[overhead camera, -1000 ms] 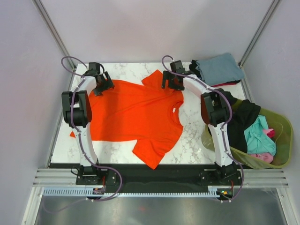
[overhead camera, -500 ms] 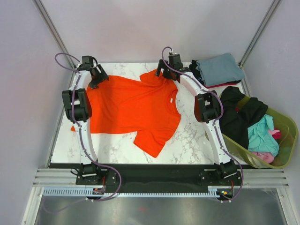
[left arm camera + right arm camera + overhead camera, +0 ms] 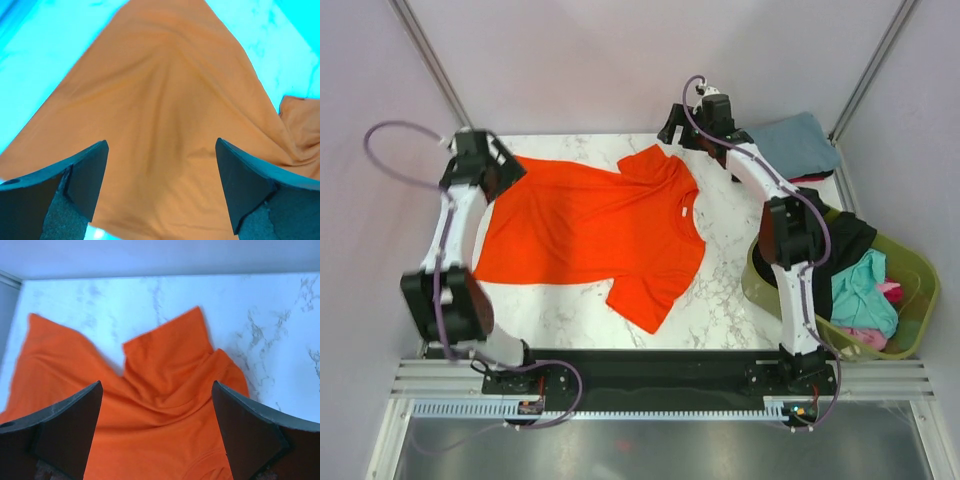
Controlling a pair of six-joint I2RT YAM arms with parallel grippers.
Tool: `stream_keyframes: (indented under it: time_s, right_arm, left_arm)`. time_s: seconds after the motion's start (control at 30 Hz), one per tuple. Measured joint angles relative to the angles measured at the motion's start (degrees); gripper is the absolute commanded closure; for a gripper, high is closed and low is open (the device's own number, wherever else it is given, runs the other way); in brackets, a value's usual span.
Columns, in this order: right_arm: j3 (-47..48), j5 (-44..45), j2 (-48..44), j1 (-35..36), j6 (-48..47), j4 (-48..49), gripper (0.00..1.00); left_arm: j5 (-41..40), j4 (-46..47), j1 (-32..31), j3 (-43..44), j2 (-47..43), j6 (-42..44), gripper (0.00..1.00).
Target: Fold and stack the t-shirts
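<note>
The left pincer point(image 3: 161, 150) is hanging with its 2 fingers spread wide and nothing between them, above the far hem corner of the orange t-shirt point(image 3: 600, 225). The right pincer point(image 3: 156, 390) is gaping just as wide and carrying nothing, poised over the far sleeve, which is lying rumpled and partly doubled on itself.

The shirt is lying spread across the middle of the counter point(image 3: 720, 290), collar toward the right, its near sleeve pointing at the arms' bases. A folded grey-blue shirt point(image 3: 795, 145) is sitting at the far right corner on top of something darker, just beside the right arm. The basket point(image 3: 920, 270) off the right edge is holding a black shirt point(image 3: 840, 245) and a teal shirt point(image 3: 855, 295), among others.

From here, the risks are looking like these:
1. A pincer closing on the rumpled sleeve may be catching only 1 layer, so the fold comes out skewed.
2. The 2 arms pulling unevenly may be dragging the cloth crooked.
3. The right arm swinging back may be brushing the folded pile and knocking it askew.
</note>
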Motion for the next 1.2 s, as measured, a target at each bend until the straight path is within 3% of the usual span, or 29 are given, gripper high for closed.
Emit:
stream_keyframes:
  time_s: [0.17,0.27,0.43,0.63,0.87,1.2]
  right_arm:
    - [-16.74,-1.33,-19.87,0.98,1.51,2.99,0.02]
    - [-29.11,-1.97,-32.17,2.82,2.36,4.72,0.02]
    - [-42.12,-2.38,-41.46,8.87,2.36,5.14,0.02]
    - [-54.47,-2.43,-44.39,17.77,2.32,4.39,0.02]
    - [-66.62,-2.78,-48.92,20.06,2.71,5.20,0.02]
    - [-69.35,-2.82,-49.03,20.06,2.67,5.18,0.02]
  left_arm:
    - [-5.77,5.68,5.68,-27.63,-25.24,-6.34,0.03]
    - [-6.29,6.95,10.88,-39.93,-31.58,-9.70,0.02]
    - [-3.43,10.25,21.46,-56.06,-37.59,-12.74,0.01]
    - [0.22,16.20,28.39,-58.34,-39.85,-13.09,0.03]
    - [3.21,25.03,30.51,-59.21,-37.27,-16.11,0.10]
    - [4.74,31.52,30.56,-60.98,-28.33,-18.01,0.11]
